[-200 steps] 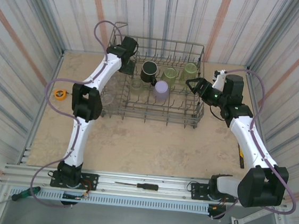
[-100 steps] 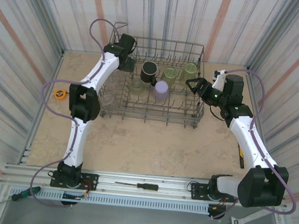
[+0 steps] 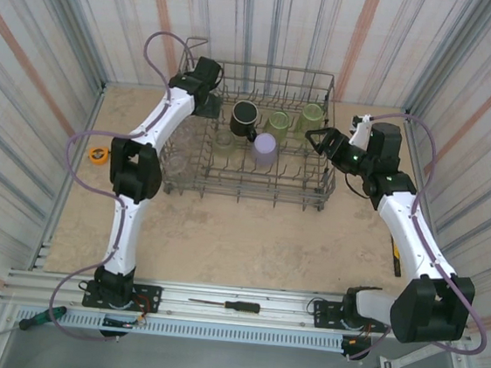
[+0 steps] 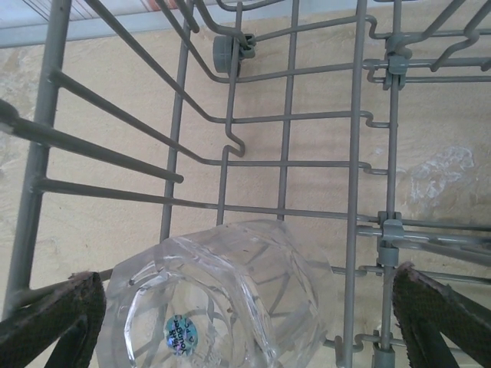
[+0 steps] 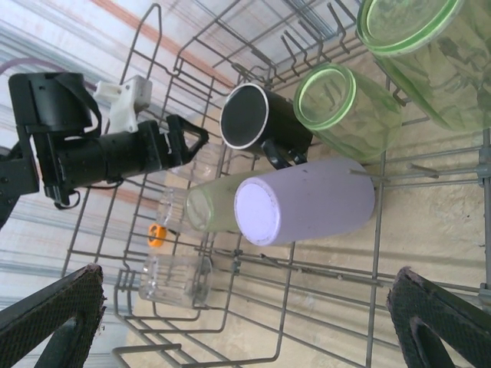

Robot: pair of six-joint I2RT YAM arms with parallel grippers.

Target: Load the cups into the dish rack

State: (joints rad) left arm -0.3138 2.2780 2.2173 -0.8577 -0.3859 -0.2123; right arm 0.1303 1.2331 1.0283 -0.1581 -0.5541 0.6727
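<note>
The grey wire dish rack (image 3: 245,189) stands at the back of the table. Inside it are a black mug (image 3: 245,116), a lavender cup (image 3: 265,151), three olive-green tumblers (image 3: 278,122) and clear cups (image 3: 178,156). My left gripper (image 3: 209,104) hangs open over the rack's back-left corner. Below it a clear faceted cup (image 4: 219,295) lies on the wires between the spread fingers (image 4: 57,322). My right gripper (image 3: 317,140) is open at the rack's right wall, facing the lavender cup (image 5: 307,201) and black mug (image 5: 261,123).
A small orange object (image 3: 99,155) lies on the table left of the rack. A screwdriver (image 3: 228,305) rests on the front rail, another (image 3: 33,320) at the bottom left. Striped walls enclose the table on three sides.
The left arm has shifted a little, its elbow swinging left and the wrist edging toward the rack's back corner. The right arm has not moved.
</note>
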